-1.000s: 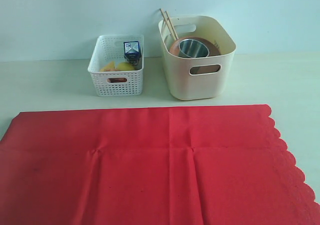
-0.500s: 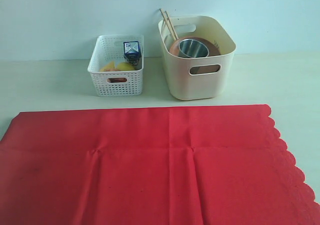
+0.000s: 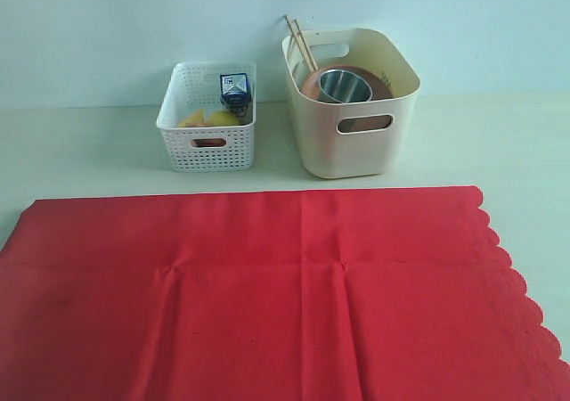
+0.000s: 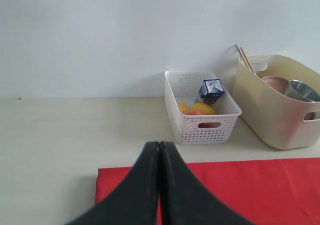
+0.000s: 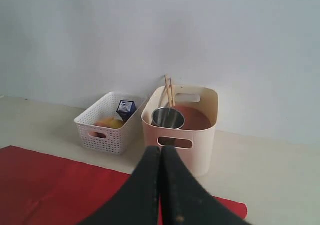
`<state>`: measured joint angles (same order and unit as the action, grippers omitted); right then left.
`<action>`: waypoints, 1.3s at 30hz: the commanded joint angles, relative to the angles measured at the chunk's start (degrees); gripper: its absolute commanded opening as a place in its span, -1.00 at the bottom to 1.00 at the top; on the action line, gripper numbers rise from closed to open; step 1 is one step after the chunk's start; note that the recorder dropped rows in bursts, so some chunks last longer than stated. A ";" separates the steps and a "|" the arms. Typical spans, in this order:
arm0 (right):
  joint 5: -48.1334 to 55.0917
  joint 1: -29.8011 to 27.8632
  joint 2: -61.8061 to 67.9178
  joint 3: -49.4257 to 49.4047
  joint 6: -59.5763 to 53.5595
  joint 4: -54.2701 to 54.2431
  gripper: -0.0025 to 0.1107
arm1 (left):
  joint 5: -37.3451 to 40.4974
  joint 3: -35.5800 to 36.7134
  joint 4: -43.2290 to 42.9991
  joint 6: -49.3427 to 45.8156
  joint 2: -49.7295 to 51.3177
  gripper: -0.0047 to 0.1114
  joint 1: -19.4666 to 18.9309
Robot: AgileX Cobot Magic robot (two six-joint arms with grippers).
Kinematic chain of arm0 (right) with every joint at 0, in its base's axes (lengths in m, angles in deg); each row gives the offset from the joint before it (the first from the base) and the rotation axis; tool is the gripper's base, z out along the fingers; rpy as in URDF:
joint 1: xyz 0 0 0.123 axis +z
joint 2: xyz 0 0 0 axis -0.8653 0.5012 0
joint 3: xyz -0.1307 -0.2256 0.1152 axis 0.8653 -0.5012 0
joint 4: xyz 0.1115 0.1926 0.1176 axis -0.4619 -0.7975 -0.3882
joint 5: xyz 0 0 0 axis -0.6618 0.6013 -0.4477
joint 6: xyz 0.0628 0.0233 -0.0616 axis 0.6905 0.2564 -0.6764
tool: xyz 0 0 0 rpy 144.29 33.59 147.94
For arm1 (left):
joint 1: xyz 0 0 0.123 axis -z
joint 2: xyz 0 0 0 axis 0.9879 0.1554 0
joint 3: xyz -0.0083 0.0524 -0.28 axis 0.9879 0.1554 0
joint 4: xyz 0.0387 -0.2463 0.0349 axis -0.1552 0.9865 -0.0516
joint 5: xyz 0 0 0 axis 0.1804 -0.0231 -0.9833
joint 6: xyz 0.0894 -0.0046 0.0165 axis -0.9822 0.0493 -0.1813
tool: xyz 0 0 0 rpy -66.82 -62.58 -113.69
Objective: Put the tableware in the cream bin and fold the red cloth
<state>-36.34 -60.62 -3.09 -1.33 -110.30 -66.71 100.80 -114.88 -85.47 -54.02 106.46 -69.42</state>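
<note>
The red cloth [image 3: 285, 294] lies spread flat across the front of the table, its scalloped edge on the right. Behind it stands the cream bin [image 3: 352, 143], holding a steel cup [image 3: 344, 85], a brown plate [image 3: 378, 86] and two chopsticks [image 3: 300, 43] that lean out at its back left. Neither arm shows in the exterior view. My left gripper [image 4: 159, 145] is shut and empty above the cloth's [image 4: 250, 190] corner. My right gripper [image 5: 160, 149] is also shut and empty, hanging in front of the bin [image 5: 200, 150].
A white perforated basket [image 3: 207, 147] stands left of the bin, holding a blue-white milk carton [image 3: 235, 88] and yellow and orange food [image 3: 207, 118]. A pale wall rises right behind both containers. Bare table runs between the containers and the cloth.
</note>
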 commanded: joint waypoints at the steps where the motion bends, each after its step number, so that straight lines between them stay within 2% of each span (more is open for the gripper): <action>1: -0.54 0.06 -0.17 -0.24 0.20 -0.14 -0.96 | -3.26 -0.35 0.07 -0.12 0.30 -0.90 0.28; 7: -0.54 0.06 -0.17 -0.24 0.20 -0.14 -0.96 | -1.16 -0.35 -1.49 -0.69 2.80 -0.90 0.28; 14: -0.54 0.06 -0.17 -0.24 0.20 -0.14 -0.96 | 2.02 -0.35 -1.38 0.66 10.84 -0.90 0.28; 18: -0.54 0.06 -0.17 -0.24 0.20 -0.14 -0.96 | 5.17 -3.66 -1.50 1.90 15.93 -0.92 0.28; 23: -0.54 0.06 -0.17 -0.24 0.20 -0.14 -0.96 | 13.06 -8.09 -4.79 1.90 26.42 -0.92 0.28; 31: -0.54 0.06 -0.17 -0.24 0.20 -0.14 -0.96 | 16.87 -13.43 -3.67 1.90 42.09 -0.92 0.04; 35: -0.54 0.06 -0.17 -0.24 0.20 -0.14 -0.96 | 17.66 -15.60 -0.02 0.59 47.59 -0.92 -4.12; 39: -0.54 0.06 -0.17 -0.24 0.20 -0.14 -0.96 | 18.44 -17.24 11.57 -10.52 52.39 -0.92 -10.97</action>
<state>-36.55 -60.62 -3.09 -1.33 -110.21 -66.71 118.39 -130.80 -81.30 -57.53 156.16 -76.31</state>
